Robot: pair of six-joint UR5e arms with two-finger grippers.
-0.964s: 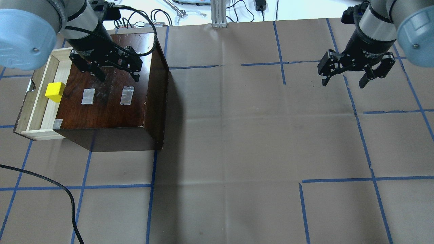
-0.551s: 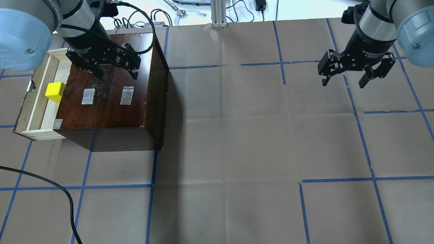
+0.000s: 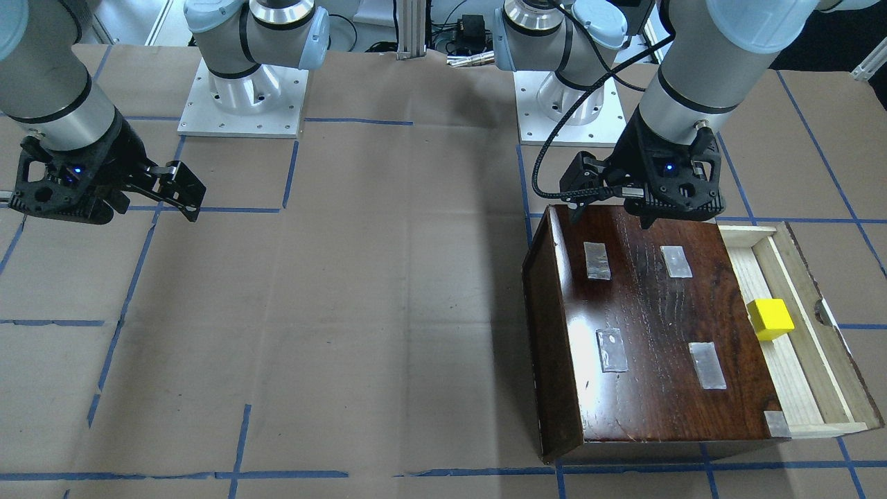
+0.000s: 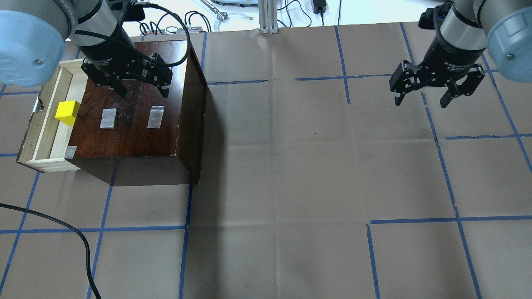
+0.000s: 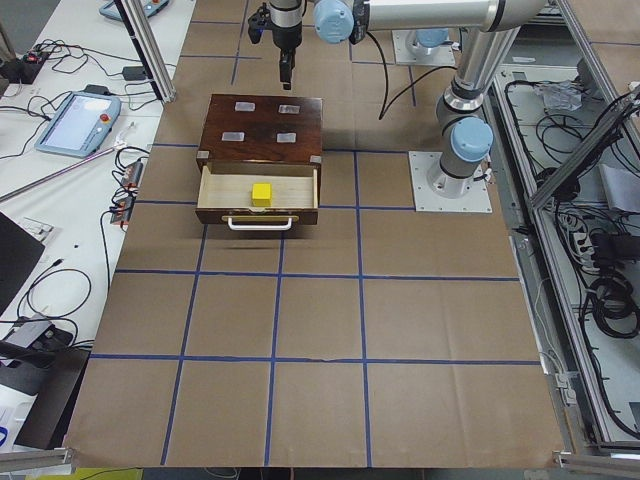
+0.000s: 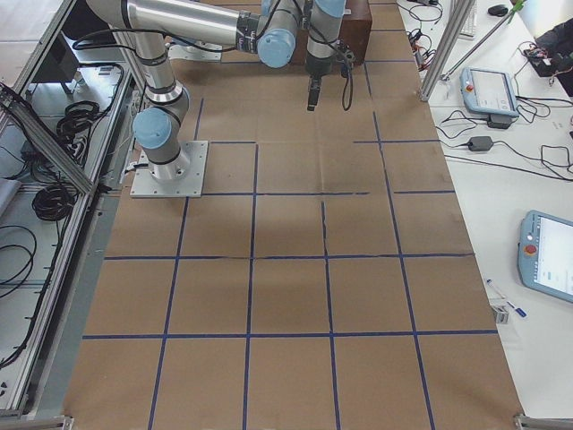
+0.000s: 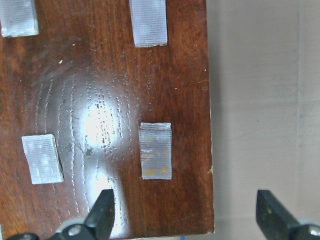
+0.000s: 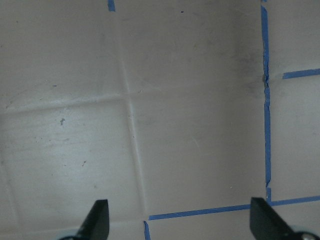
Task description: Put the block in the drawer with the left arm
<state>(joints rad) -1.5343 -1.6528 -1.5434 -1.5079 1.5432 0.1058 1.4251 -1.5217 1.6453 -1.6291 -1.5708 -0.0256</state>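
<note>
Looks finished, with the yellow block [image 4: 67, 112] lying in the open drawer [image 4: 50, 141] at frame left and the left gripper [image 4: 144, 92] spread, empty, above the box [image 4: 133, 137] top; leaves only withdrawal.

I get bright, even light from above in every view, and the feeds look sharp. The glossy top of the box [image 7: 180, 100] throws a white glare patch in the left wrist view and a paler sheen front-facing, while the pale wood of the drawer [image 4: 52, 141] is evenly lit. The box casts a soft, broad shadow onto the counter [image 4: 291, 166] toward its middle.
</note>
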